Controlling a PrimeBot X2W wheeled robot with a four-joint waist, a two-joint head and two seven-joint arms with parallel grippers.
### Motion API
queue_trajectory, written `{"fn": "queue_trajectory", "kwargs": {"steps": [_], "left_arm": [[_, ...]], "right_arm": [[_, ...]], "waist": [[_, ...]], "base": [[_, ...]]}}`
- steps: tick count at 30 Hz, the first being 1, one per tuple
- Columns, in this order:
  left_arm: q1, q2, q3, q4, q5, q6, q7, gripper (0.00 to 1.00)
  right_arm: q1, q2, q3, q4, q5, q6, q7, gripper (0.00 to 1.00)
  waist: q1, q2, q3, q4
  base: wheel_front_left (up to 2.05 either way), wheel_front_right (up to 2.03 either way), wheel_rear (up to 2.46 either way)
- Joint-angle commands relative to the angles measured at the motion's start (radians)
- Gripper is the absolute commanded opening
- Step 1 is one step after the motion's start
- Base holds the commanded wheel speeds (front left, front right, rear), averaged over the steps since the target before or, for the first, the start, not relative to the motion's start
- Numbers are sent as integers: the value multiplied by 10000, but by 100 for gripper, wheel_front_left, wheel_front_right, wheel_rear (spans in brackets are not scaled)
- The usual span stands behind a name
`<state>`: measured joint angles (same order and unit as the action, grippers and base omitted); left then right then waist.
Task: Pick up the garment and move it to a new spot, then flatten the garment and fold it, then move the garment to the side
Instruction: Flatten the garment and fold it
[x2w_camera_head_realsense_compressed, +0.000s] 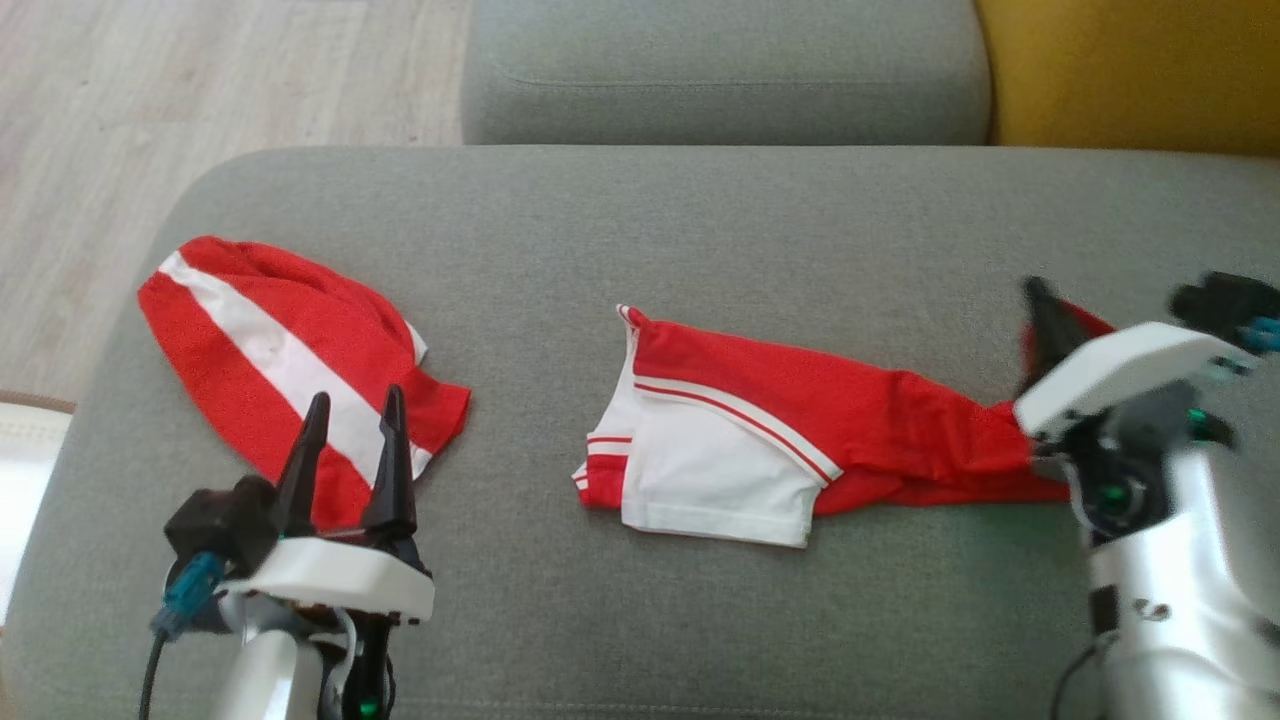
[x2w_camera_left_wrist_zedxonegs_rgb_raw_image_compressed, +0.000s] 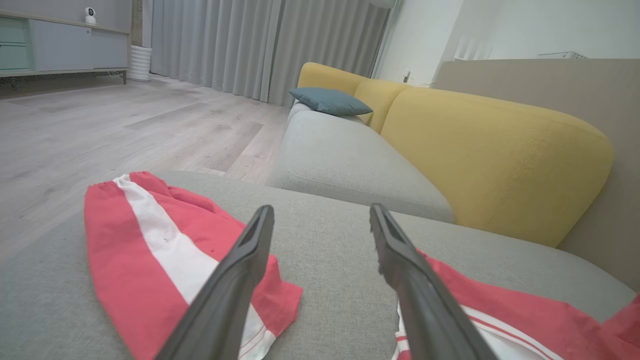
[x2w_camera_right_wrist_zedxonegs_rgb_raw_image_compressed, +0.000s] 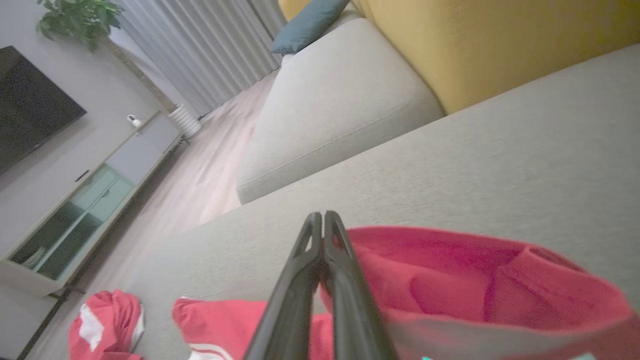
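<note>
The garment (x2w_camera_head_realsense_compressed: 780, 420), red with white panels and stripes, lies stretched across the middle of the grey cushion (x2w_camera_head_realsense_compressed: 700, 220). Its right end is lifted off the cushion, and my right gripper (x2w_camera_head_realsense_compressed: 1040, 295) is shut on it. In the right wrist view the closed fingers (x2w_camera_right_wrist_zedxonegs_rgb_raw_image_compressed: 322, 220) pinch the raised red fabric (x2w_camera_right_wrist_zedxonegs_rgb_raw_image_compressed: 450, 270). My left gripper (x2w_camera_head_realsense_compressed: 355, 405) stands open at the lower left, with nothing between its fingers. In the left wrist view the garment (x2w_camera_left_wrist_zedxonegs_rgb_raw_image_compressed: 500, 310) shows to the right of the left gripper (x2w_camera_left_wrist_zedxonegs_rgb_raw_image_compressed: 320, 212).
A second red garment with a white band (x2w_camera_head_realsense_compressed: 270, 340) lies crumpled at the cushion's left end, under my left gripper's fingertips. Behind the cushion are a grey sofa seat (x2w_camera_head_realsense_compressed: 720, 70) and a yellow backrest (x2w_camera_head_realsense_compressed: 1130, 70). Wooden floor (x2w_camera_head_realsense_compressed: 200, 80) lies beyond the left edge.
</note>
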<state>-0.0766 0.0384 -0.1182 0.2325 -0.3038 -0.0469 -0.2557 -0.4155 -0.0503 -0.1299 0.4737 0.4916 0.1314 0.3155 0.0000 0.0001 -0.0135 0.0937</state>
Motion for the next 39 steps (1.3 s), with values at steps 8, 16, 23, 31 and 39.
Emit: {"fn": "queue_trajectory", "kwargs": {"steps": [8,16,23,31,39], "left_arm": [[-152,118,34,-276,-98,100,-61,100],[-7,118,-40,-248,-89,121,-61,100],[-41,118,-289,-195,-172,136,-61,100],[-334,118,-769,-85,-448,163,-61,100],[-512,118,-1017,58,-576,186,-61,100]], "right_arm": [[-399,0,2670,-314,1726,-7,-967,0],[-897,0,3697,243,2407,-7,-1690,0],[-1724,0,4675,1279,3222,-7,-2642,0],[-3190,1,6579,3711,5023,-7,-4318,0],[-3564,1,8715,4831,6796,-7,-5316,0]], "waist": [[0,-1,-150,428],[0,-1,-227,618],[0,-1,-172,891],[0,-1,317,1788],[0,-1,546,2474]], "base": [[0,0,0],[0,0,0],[0,0,0],[0,0,0],[0,0,0]]}}
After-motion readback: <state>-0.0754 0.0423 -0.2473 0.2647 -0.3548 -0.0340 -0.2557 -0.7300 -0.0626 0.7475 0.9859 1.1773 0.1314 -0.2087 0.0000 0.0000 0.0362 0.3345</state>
